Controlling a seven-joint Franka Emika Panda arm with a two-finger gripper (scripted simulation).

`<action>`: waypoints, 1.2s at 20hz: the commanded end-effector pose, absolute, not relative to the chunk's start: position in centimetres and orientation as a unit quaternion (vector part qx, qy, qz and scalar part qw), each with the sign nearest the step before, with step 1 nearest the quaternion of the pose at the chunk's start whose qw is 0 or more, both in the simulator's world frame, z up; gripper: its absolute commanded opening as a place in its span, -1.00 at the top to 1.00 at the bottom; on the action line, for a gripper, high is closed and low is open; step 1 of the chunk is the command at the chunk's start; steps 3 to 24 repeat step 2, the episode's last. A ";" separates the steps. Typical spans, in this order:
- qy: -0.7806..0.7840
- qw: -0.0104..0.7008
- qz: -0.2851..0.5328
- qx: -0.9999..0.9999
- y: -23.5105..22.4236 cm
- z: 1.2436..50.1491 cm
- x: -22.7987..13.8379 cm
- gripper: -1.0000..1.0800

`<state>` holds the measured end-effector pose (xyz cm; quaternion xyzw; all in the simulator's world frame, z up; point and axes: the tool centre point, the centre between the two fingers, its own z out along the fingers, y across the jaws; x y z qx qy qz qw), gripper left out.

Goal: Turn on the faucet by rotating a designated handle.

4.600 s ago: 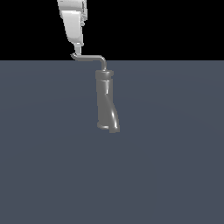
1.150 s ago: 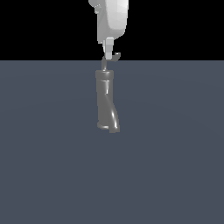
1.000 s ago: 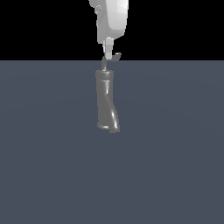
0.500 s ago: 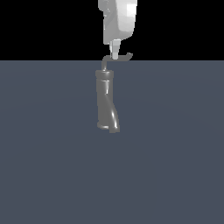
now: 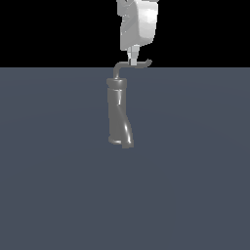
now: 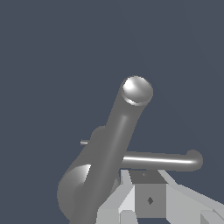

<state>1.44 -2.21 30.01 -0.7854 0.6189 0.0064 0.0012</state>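
The faucet [image 5: 119, 114] is a glossy grey twisted column standing on the dark grey floor, with a collar near its top. The handle [image 5: 133, 65] is a thin L-bent rod rising from the column's top and reaching toward the exterior view's right, ending in a small hooked tip. My white gripper [image 5: 132, 60] hangs straight above it, its fingers together, the tips touching the rod's horizontal part. In the wrist view the rod [image 6: 114, 140] runs diagonally, the column stands behind it, and my gripper [image 6: 142, 176] sits against the rod.
The dark grey floor [image 5: 195, 171] spreads flat around the faucet, with a black background above its far edge. Nothing else stands in view.
The handle has swung from pointing toward the exterior view's left to pointing toward its right. My gripper has moved rightward with it, staying against the rod.
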 end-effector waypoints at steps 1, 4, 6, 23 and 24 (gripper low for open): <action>0.643 0.000 0.000 -0.766 -6.7 30.0 2.2 1.00; 0.643 0.000 0.000 -0.766 -6.7 30.0 2.2 1.00; 0.643 0.000 0.000 -0.766 -6.7 30.0 2.2 1.00; 0.643 0.000 0.000 -0.766 -6.7 30.0 2.2 1.00; 0.643 0.000 0.000 -0.766 -6.7 30.0 2.2 1.00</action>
